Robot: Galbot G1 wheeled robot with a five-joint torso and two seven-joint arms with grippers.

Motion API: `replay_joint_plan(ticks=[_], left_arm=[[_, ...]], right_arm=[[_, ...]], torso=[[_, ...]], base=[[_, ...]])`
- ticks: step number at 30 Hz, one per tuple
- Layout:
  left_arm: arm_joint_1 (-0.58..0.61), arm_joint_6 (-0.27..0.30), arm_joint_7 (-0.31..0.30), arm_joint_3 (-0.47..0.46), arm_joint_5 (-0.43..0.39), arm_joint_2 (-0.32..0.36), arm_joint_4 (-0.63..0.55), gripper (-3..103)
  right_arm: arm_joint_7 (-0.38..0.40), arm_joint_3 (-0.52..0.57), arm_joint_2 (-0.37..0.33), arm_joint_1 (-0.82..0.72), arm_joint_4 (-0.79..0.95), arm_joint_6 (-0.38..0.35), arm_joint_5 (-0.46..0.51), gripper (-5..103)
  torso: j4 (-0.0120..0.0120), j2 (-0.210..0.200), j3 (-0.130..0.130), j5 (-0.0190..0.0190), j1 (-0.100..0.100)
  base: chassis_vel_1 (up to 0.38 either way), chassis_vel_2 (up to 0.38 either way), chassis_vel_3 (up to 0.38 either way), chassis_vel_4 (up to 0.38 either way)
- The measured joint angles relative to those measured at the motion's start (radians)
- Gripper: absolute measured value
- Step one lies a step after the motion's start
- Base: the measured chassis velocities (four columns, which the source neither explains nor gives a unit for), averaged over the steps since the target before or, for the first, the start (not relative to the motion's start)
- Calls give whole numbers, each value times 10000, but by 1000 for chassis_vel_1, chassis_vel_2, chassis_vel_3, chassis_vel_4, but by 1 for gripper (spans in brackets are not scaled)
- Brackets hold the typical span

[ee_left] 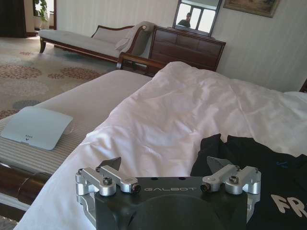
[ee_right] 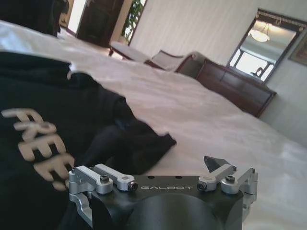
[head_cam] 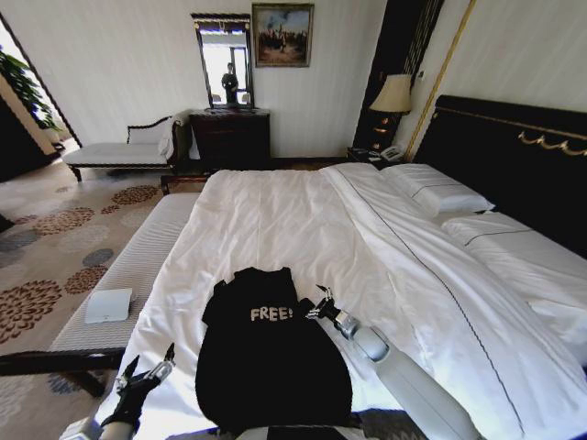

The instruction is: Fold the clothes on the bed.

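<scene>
A white flat device (head_cam: 108,304) lies on the striped bench (head_cam: 138,266); dresser (head_cam: 229,137) beyond.

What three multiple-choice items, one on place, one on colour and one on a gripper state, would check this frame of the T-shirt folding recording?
1. Where does the T-shirt lie?
A. on the white duvet near the foot of the bed
B. on the pillows
C. on the striped bench

2. What colour is the "FREE" lettering?
A. red
B. white
C. gold

3. How are the left gripper's fingers?
A. shut on a sleeve
B. shut on nothing
C. open, holding nothing

Answers: 1 A, black fabric rests on the duvet between both grippers. 2 B, pale letters on black. 3 C, the left wrist view shows spread fingers over bare duvet.
</scene>
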Motion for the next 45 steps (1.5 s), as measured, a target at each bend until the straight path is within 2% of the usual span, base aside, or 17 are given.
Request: replay_joint_plan(ticks=[6, 10, 18, 20, 21, 22, 25, 26, 27, 28, 29, 31, 32, 33, 37, 45], left_arm=[[-33, -1, 4, 110, 76, -121, -11, 100], [-2, 8, 10, 32, 62, -142, -71, 100], [55, -35, 48, 30, 1, -98, -5, 100], [21, -35, 50, 71, 6, -83, 3, 100], [-22, -35, 51, 97, 10, -68, 18, 100], [-22, -35, 51, 97, 10, -68, 18, 100], [-86, -35, 51, 146, 23, -17, 51, 100], [-109, -32, 51, 173, 33, 4, 51, 100], [-119, -29, 50, 179, 34, 9, 52, 100], [-119, -29, 50, 179, 34, 9, 52, 100], [-129, -28, 49, 179, 30, 15, 51, 100], [-134, -27, 49, 174, 19, 28, 54, 100], [-135, -28, 49, 162, 0, 49, 89, 100], [-136, -30, 49, 164, -3, 57, 109, 100], [-157, -31, 47, 222, 8, 28, 122, 100], [-199, -29, 38, 279, 34, -6, 130, 100]], right_arm=[[138, -246, 120, -273, 602, -78, -41, 100], [14, -673, -58, -749, 960, -20, -665, 100], [42, -538, -87, -1610, 1407, -68, -738, 100], [216, -369, -72, -1824, 1639, -365, -186, 100], [603, -210, -1, -1997, 1925, -952, 612, 100], [603, -210, -1, -1997, 1925, -952, 612, 100], [1258, -58, 162, -2071, 2247, -1839, 2167, 100], [1609, 34, 240, -2079, 2405, -2260, 3162, 100], [1766, 93, 276, -2086, 2516, -2452, 3712, 100], [1766, 93, 276, -2086, 2516, -2452, 3712, 100], [1989, 200, 331, -2090, 2715, -2742, 4492, 100], [2243, 320, 391, -2076, 2957, -3070, 5232, 100], [2585, 457, 427, -1972, 3215, -3441, 6124, 100], [2753, 503, 431, -1864, 3287, -3599, 6542, 100], [3000, 517, 417, -1457, 3116, -3800, 7009, 100], [3141, 51, 614, -757, 2269, -3977, 7161, 100]], torso=[[0, 0, 0, 4, 0], [-1, 0, 0, 5, 0], [-2, 0, 0, 5, 0], [-2, 0, 0, 4, 0], [-3, 1, 0, 4, 0], [-3, 1, 0, 4, 0], [-2, 0, 0, 4, -1], [-1, 0, 0, 4, -1], [-1, 0, 0, 3, 0], [-1, 0, 0, 3, 0], [-1, 0, 0, 4, -1], [-2, 0, 0, 4, 0], [-3, 0, 0, 5, 0], [-2, 0, 0, 3, -1], [1, 0, 0, 3, 0], [0, 0, 0, 5, 0]], base=[[0, 0, 0, 0], [0, 0, 0, 0], [0, 0, 0, 0], [0, 0, 0, 0], [0, 0, 0, 0], [0, 0, 0, 0], [0, 0, 0, 0], [0, 0, 0, 0], [0, 0, 0, 0], [0, 0, 0, 0], [0, 0, 0, 0], [0, 0, 0, 0], [0, 0, 0, 0], [0, 0, 0, 0], [0, 0, 0, 0], [0, 0, 0, 0]])
